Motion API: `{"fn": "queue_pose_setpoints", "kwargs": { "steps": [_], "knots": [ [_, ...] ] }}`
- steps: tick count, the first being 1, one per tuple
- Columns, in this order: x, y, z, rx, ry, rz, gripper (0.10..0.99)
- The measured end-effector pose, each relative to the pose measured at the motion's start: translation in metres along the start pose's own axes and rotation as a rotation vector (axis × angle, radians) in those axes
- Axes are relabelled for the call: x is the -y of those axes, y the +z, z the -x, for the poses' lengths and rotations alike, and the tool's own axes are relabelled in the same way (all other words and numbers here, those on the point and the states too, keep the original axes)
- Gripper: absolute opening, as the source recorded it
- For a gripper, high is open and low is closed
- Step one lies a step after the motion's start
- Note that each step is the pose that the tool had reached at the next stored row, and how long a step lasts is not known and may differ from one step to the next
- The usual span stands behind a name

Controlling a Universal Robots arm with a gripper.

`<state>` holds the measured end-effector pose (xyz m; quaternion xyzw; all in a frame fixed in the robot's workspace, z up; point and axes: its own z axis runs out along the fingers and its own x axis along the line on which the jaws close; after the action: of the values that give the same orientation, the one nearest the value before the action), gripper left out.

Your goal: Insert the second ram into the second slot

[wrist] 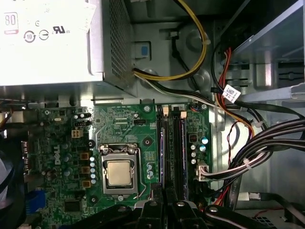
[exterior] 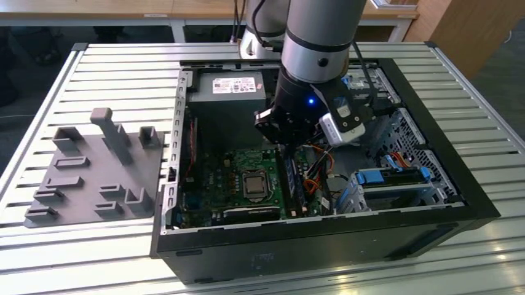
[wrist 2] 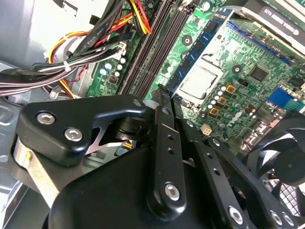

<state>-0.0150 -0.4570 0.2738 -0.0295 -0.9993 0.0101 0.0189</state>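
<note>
The second ram (wrist 2: pixel 202 45) is a long blue-green stick held on edge by my gripper above the slots. It also appears as a thin strip (wrist: pixel 161 148) in the first wrist view and as a dark strip (exterior: pixel 293 184) in the exterior view. My gripper (wrist 2: pixel 162 95) hangs inside the open computer case, its black fingers shut on one end of that stick. The stick's end shows between the fingers. In the first wrist view the gripper (wrist: pixel 165 193) sits over the end of the slot bank. Another bluish strip (wrist: pixel 182 148) lies in a slot further from the processor.
Bundled black, yellow and red cables (wrist: pixel 248 143) run close beside the slots. The power supply (exterior: pixel 233 86) fills the case's far corner, and a drive cage with blue clips (exterior: pixel 392 178) stands on the exterior view's right. A grey holder tray (exterior: pixel 90 172) rests on the slatted table outside the case.
</note>
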Motion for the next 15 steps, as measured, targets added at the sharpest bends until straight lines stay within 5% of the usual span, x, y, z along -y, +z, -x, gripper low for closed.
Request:
{"fn": "queue_pose_setpoints", "kwargs": {
  "steps": [15],
  "knots": [
    [-0.0003, 0.0015, 0.0041, 0.0, 0.0, 0.0, 0.137]
  ]
}}
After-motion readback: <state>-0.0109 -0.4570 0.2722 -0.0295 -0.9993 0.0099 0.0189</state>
